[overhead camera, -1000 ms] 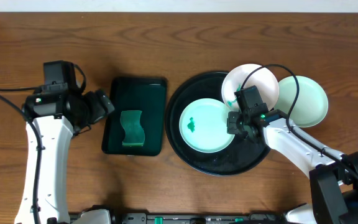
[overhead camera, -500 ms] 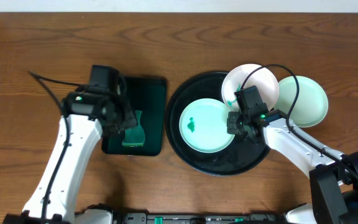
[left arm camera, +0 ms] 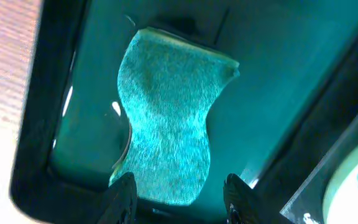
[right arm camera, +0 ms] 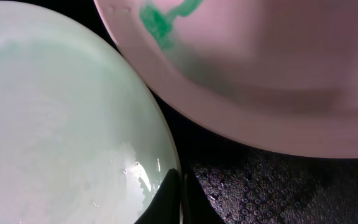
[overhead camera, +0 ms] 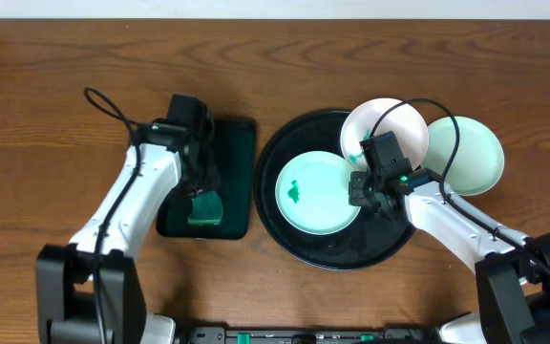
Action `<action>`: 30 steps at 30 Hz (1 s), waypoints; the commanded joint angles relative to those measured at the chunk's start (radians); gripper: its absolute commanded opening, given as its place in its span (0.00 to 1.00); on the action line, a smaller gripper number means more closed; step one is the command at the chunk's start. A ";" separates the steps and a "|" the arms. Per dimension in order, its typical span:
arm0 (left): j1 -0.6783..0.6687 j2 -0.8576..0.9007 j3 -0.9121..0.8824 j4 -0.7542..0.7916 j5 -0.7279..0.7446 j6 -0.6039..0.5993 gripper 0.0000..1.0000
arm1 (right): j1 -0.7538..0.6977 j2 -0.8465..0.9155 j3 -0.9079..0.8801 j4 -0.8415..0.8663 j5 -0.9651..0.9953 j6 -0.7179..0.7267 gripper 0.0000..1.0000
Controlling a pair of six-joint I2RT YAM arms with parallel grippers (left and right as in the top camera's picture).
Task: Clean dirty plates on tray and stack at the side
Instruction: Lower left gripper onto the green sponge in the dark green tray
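Brown wood-grain table [overhead camera: 256, 57], with a pale strip along its far edge. One large round glossy black tray [overhead camera: 337, 253] right of centre.

Three plates in all, two pale mint and one white:
- First mint plate [overhead camera: 316, 193]: flat inside the black tray, left of its middle, small green smear left of centre.
- White plate [overhead camera: 390, 124]: over the black tray's far right rim, green smear near its left edge.
- Second mint plate [overhead camera: 471, 155]: on the table just right of the black tray, its left edge tucked under the white plate.

One dark green rectangular tray [overhead camera: 232, 143] just left of the black tray, holding one wavy green sponge [left arm camera: 166, 124].

Two arms:
- Left gripper [left arm camera: 180, 196]: down over the green rectangular tray, fingers [left arm camera: 123, 196] apart on either side of the sponge's near end. Not pressing it yet.
- Right gripper [right arm camera: 180, 196]: inside the black tray, closed tight, tips together at the first mint plate's right rim, just beside the white plate.
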 commanded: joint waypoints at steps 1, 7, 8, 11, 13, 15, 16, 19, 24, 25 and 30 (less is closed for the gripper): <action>-0.003 0.045 -0.015 0.011 -0.016 0.015 0.47 | 0.003 0.005 -0.009 0.001 0.027 0.008 0.01; -0.003 0.115 -0.015 0.018 -0.020 0.033 0.47 | 0.003 0.005 -0.009 0.001 0.027 0.007 0.01; -0.003 0.124 -0.015 0.020 -0.020 0.033 0.47 | 0.003 0.005 -0.009 0.001 0.027 0.007 0.01; -0.003 0.146 -0.015 0.026 -0.020 0.049 0.47 | 0.003 0.005 -0.009 0.001 0.027 0.008 0.01; -0.003 0.158 -0.015 0.031 -0.020 0.070 0.47 | 0.003 0.005 -0.009 0.001 0.027 0.007 0.01; -0.002 0.166 -0.015 0.033 -0.020 0.078 0.47 | 0.003 0.005 -0.009 0.001 0.027 0.007 0.01; -0.002 0.167 -0.015 0.034 -0.020 0.078 0.47 | 0.003 0.005 -0.009 0.001 0.027 0.007 0.01; -0.002 0.175 -0.015 0.039 -0.020 0.078 0.47 | 0.003 0.005 -0.009 0.001 0.027 0.007 0.01; -0.002 0.176 -0.015 0.045 -0.020 0.078 0.47 | 0.003 0.005 -0.009 0.001 0.027 0.007 0.01; -0.002 0.176 -0.015 0.045 -0.020 0.078 0.47 | 0.003 0.005 -0.009 0.001 0.027 0.007 0.01; -0.002 0.176 -0.015 0.047 -0.023 0.078 0.47 | 0.003 0.005 -0.009 0.002 0.027 0.007 0.01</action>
